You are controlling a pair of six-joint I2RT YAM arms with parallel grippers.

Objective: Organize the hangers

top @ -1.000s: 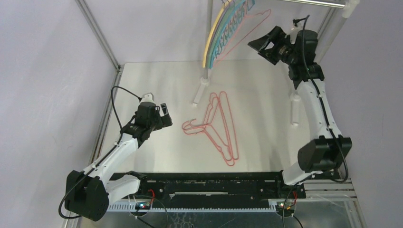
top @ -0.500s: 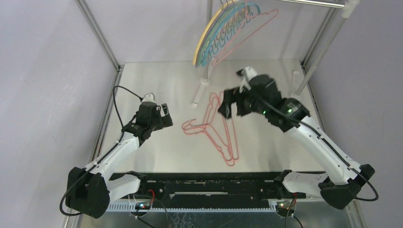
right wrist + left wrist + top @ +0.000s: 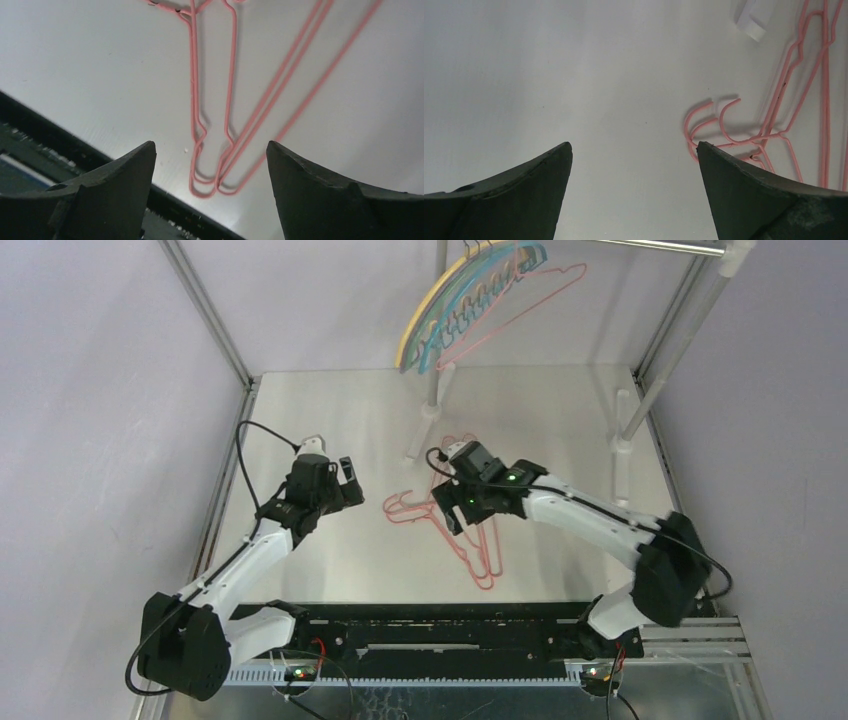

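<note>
Pale tabletop [image 3: 330, 410], loose pink hangers [image 3: 470, 556]

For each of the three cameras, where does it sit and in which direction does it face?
Top external: fixed above and behind the arms, looking down on the table; both arms show whole, with the left gripper and right gripper.
Left wrist: on the left arm, looking down across the table toward the hooks of the pink hangers; its two fingers show, apart.
Right wrist: on the right arm, looking down at the hangers' lower corners; its fingers show, apart.
Shared: both wrist views show the pink hangers.
</note>
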